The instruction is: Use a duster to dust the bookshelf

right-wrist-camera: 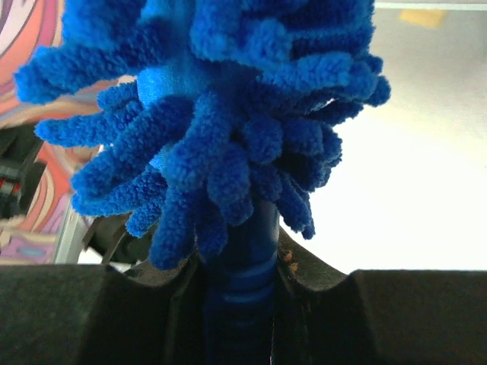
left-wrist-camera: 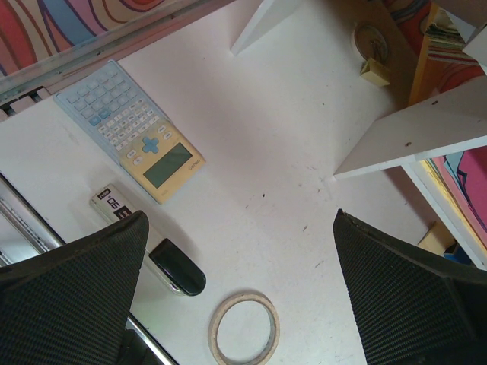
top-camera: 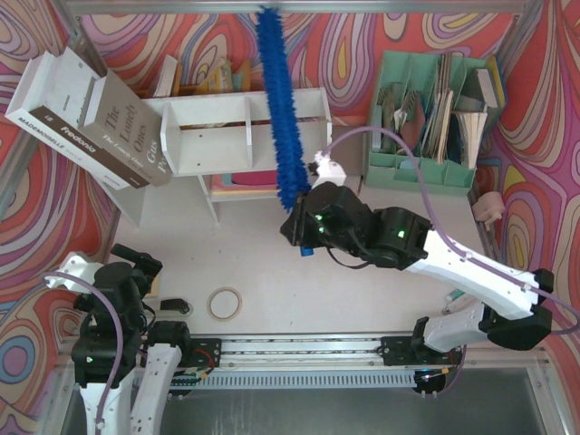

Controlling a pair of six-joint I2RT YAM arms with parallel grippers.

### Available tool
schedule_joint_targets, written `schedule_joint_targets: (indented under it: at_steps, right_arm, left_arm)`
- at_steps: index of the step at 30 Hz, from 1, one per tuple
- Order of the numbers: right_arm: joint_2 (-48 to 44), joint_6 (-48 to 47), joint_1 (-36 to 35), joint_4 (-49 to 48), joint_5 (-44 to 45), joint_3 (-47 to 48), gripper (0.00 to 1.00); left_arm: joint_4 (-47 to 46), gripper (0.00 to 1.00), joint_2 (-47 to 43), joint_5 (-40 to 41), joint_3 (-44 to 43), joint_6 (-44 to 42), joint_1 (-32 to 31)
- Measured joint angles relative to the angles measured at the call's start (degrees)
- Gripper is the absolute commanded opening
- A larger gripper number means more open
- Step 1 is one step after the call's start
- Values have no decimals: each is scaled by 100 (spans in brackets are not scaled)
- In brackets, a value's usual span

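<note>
The white bookshelf stands at the back middle, with two upper compartments and a lower shelf. The blue fluffy duster stands almost upright in front of the shelf's right half, its tip reaching the top of the view. My right gripper is shut on the duster's blue handle, just below the bristles, in front of the shelf's right end. My left gripper is open and empty at the near left, its fingers spread above the table. A corner of the bookshelf shows in the left wrist view.
Three leaning books stand left of the shelf. A mint-green file organizer is at the back right. A tape roll, a black-tipped marker and a calculator lie near the left arm.
</note>
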State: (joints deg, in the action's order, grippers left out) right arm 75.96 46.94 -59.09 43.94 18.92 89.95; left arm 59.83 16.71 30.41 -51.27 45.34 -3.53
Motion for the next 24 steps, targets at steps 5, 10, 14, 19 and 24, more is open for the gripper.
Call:
schedule_joint_targets:
  at_steps: [5,10,14,19,24]
  right_arm:
    - [422,-350,-579,-131,-297,269,0]
    - [782,-409,-1117,-120,-461,267,0]
    - [885,-407,-1521,-20,-476,238,0]
    - [656,-289,-1631,55,-533,-280,0]
    - [597,-57,-1617,92,-527,-710,0]
  left_arm:
    - [0,98,0,0,0,0,0]
    - [0,98,2,0,0,-2,0]
    - [-2,98,17,0,0,-17,0]
    - [-4,98,17,-2,0,-17,0]
    - [-7,98,28,-13,0,-17,0]
